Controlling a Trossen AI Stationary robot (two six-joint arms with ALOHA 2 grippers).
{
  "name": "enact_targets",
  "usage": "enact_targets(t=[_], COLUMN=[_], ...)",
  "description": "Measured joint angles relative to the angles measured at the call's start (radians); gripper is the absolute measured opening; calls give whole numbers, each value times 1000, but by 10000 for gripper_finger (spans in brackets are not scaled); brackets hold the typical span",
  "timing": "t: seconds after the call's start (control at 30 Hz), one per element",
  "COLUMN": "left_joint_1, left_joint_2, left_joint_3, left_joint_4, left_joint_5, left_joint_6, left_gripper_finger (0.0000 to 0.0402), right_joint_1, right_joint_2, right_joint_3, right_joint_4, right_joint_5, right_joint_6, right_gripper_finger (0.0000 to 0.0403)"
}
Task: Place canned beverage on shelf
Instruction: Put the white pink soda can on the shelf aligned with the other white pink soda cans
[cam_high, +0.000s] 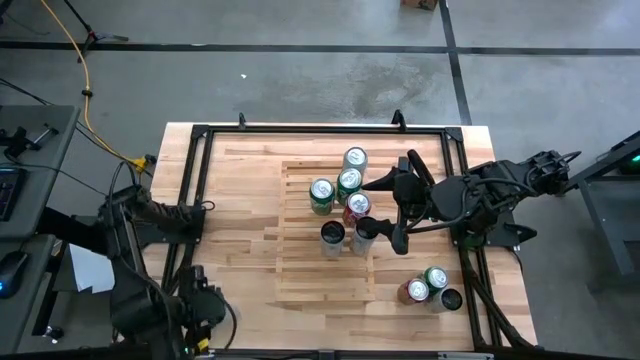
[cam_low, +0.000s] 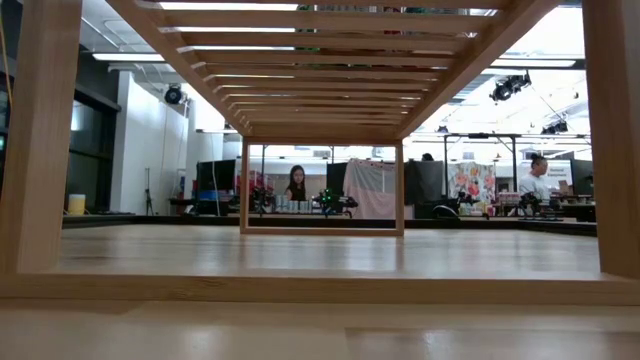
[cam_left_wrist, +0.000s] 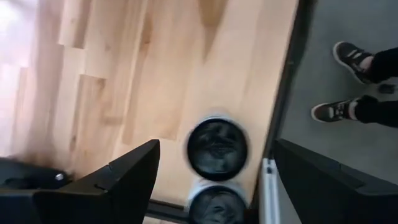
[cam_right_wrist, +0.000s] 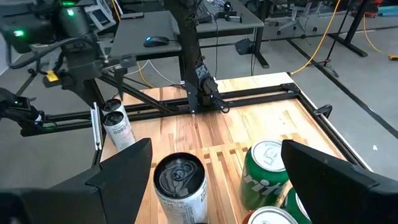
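Observation:
The slatted wooden shelf (cam_high: 300, 275) stands mid-table and carries several cans: green ones (cam_high: 348, 180), a red one (cam_high: 357, 207) and two silver dark-topped ones (cam_high: 332, 234). My right gripper (cam_high: 386, 212) is open and level at the shelf's right side. In the right wrist view a silver can (cam_right_wrist: 179, 180) stands upright on the slats between its spread fingers (cam_right_wrist: 216, 144), close to one finger and far from the other. My left gripper (cam_left_wrist: 217, 144) is open at the table's near left corner, above two dark-topped cans (cam_left_wrist: 217, 148).
Three more cans (cam_high: 432, 288) stand at the table's near right. A black frame (cam_high: 300, 130) runs around the tabletop. The low view looks under the shelf (cam_low: 320, 60), with people in the room behind. A person's shoes (cam_left_wrist: 348, 56) stand on the floor beside the table.

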Motion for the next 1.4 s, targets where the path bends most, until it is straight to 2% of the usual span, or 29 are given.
enact_targets(t=[0.23, 0.37, 0.5, 0.63, 1.4], left_joint_1=[13, 13, 13, 13, 13], left_joint_2=[-154, -195, -192, -181, -51], left_joint_3=[-217, -290, -336, -354, -355], left_joint_4=[221, 243, 283, 356, 344], left_joint_5=[8, 14, 59, 72, 107], left_joint_6=[-43, -58, -10, 30, 82], left_gripper_finger=[305, 305, 305, 305, 305], right_joint_1=[0, 0, 0, 0, 0], right_joint_2=[0, 0, 0, 0, 0], right_joint_3=[0, 0, 0, 0, 0], right_joint_4=[-27, -36, -38, -39, -69], right_joint_5=[10, 11, 11, 11, 12], right_joint_6=[33, 39, 39, 39, 39], right_gripper_finger=[342, 342, 342, 342, 342])
